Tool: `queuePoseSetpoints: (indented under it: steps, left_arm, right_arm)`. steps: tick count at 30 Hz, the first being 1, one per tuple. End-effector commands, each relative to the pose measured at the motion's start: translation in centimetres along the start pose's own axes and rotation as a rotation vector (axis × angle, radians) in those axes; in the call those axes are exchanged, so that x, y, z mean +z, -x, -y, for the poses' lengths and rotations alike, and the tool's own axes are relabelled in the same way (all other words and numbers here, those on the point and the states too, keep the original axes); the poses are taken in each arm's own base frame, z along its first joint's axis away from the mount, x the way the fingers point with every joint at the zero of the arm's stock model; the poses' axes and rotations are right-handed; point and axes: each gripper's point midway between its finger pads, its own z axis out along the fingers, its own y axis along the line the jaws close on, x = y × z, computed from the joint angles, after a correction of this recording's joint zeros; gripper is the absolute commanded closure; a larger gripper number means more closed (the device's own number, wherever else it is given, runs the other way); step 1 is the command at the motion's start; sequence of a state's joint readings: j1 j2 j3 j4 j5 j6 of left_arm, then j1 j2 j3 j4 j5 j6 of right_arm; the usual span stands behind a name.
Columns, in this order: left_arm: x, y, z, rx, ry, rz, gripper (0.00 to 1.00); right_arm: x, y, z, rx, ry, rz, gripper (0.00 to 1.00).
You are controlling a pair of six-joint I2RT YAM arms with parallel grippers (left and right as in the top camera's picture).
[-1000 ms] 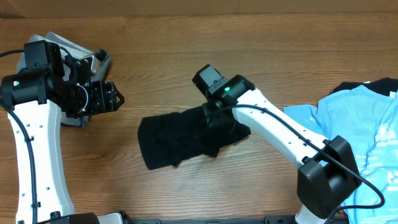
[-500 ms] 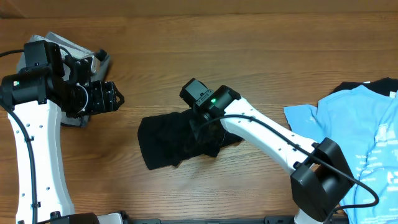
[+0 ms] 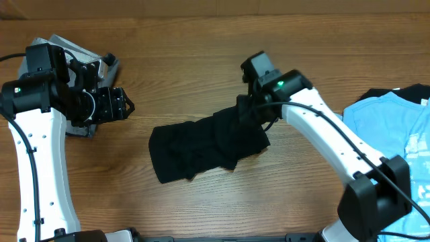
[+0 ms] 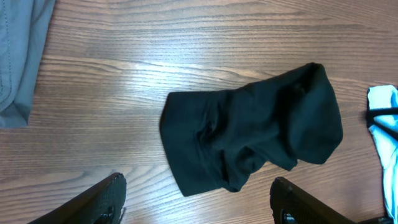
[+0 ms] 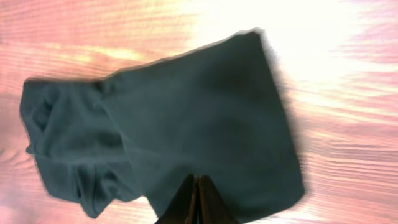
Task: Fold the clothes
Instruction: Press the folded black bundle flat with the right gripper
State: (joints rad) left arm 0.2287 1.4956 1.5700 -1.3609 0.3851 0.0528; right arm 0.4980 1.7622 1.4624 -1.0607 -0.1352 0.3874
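The right tool (image 5: 196, 190) has swung back to the right edge of the black T-shirt (image 3: 201, 148), jaws pressed together (pinching cloth or not, unclear). The shirt lies bunched mid-bench (image 3: 201, 54). It looks light and limp, best pinched at a hem corner. Well apart, the left tool (image 3: 124, 105) gapes empty.

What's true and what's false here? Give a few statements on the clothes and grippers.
1. Black shirt is spread flat. False: it's bunched up in the middle.
2. Left gripper is open and empty. True.
3. Right gripper is wide open. False: it's shut, over the black shirt.
4. Blue shirt lies on the right arm's side. True.
5. Grey shorts touch the black shirt. False: they lie apart, far left.
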Motion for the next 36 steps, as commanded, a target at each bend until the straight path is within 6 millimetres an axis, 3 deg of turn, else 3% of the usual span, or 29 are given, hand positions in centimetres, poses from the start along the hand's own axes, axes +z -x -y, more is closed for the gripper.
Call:
queuePoseSetpoints:
  steps: [1, 6, 9, 13, 19, 23, 26, 30, 34, 36]
  left_arm:
    - [-0.7, 0.5, 0.5, 0.035, -0.001, 0.032, 0.23]
    - [-0.7, 0.3, 0.5, 0.031, -0.001, 0.022, 0.23]
    - [-0.7, 0.4, 0.5, 0.033, -0.001, 0.026, 0.23]
    - [-0.7, 0.5, 0.5, 0.034, -0.001, 0.031, 0.23]
    - [-0.7, 0.3, 0.5, 0.032, -0.001, 0.025, 0.23]
    - [-0.7, 0.4, 0.5, 0.033, -0.001, 0.028, 0.23]
    - [-0.7, 0.4, 0.5, 0.034, -0.001, 0.029, 0.22]
    - [-0.7, 0.4, 0.5, 0.033, -0.001, 0.028, 0.22]
    - [-0.7, 0.3, 0.5, 0.032, -0.002, 0.025, 0.22]
    - [-0.7, 0.3, 0.5, 0.031, -0.001, 0.023, 0.22]
  right_arm:
    - [5.0, -5.2, -1.8, 0.044, 0.11, -0.198, 0.96]
    - [8.7, -10.4, -2.5, 0.117, 0.144, -0.302, 0.96]
    - [8.9, -10.8, -2.9, 0.098, 0.147, -0.302, 0.96]
    - [7.3, -8.4, -3.8, 0.043, 0.186, -0.246, 0.96]
    - [1.4, -2.6, -5.8, -0.031, 0.283, -0.047, 0.96]
    - [0.4, -0.2, -5.9, -0.022, 0.304, 0.039, 0.96]
    - [1.5, 0.5, -4.6, 0.029, 0.234, 0.057, 0.96]
    - [5.1, -0.5, -3.8, 0.105, 0.186, -0.024, 0.96]
    - [9.1, -1.5, -4.1, 0.161, 0.176, -0.095, 0.96]
    - [10.7, -1.1, -4.9, 0.16, 0.21, -0.092, 0.96]
